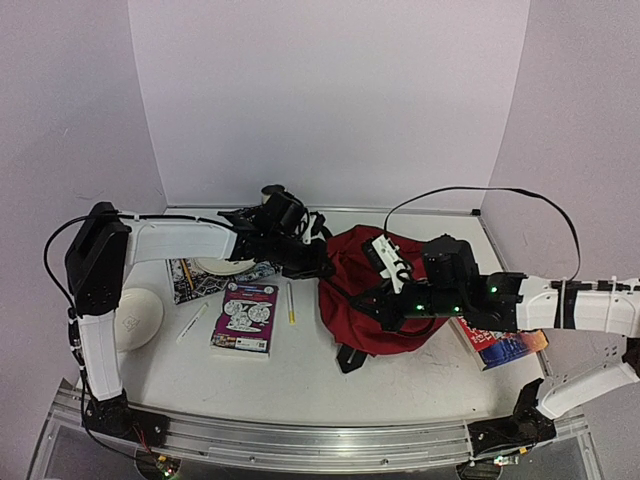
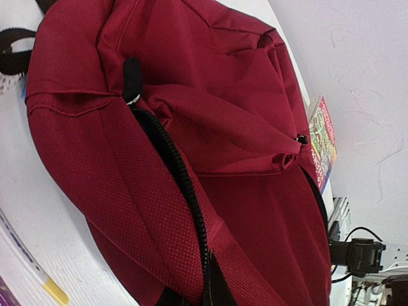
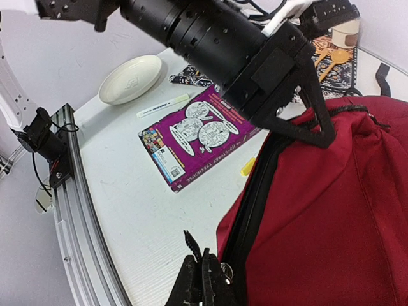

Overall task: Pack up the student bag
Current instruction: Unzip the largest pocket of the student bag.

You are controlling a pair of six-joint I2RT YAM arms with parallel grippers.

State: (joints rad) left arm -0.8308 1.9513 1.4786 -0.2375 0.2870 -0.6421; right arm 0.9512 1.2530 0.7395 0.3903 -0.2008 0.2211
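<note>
The dark-red student bag (image 1: 365, 290) lies at the table's middle right, and its black zipper (image 2: 175, 169) runs along an open edge. My left gripper (image 1: 312, 265) reaches in from the left and is shut on the bag's upper left rim beside the zipper. In the right wrist view its fingertips (image 3: 320, 131) pinch that rim. My right gripper (image 3: 203, 264) is over the middle of the bag, shut on the black zipper pull (image 3: 191, 242), with a small metal ring (image 3: 226, 273) beside it. The inside of the bag is hidden.
A purple book (image 1: 245, 315) lies left of the bag, with a yellow-tipped pen (image 1: 291, 302) and a white marker (image 1: 192, 323) nearby. A white bowl (image 1: 135, 318), a patterned placemat (image 1: 195, 278) and a plate (image 1: 225, 266) are further left. A red book (image 1: 500, 345) lies right of the bag.
</note>
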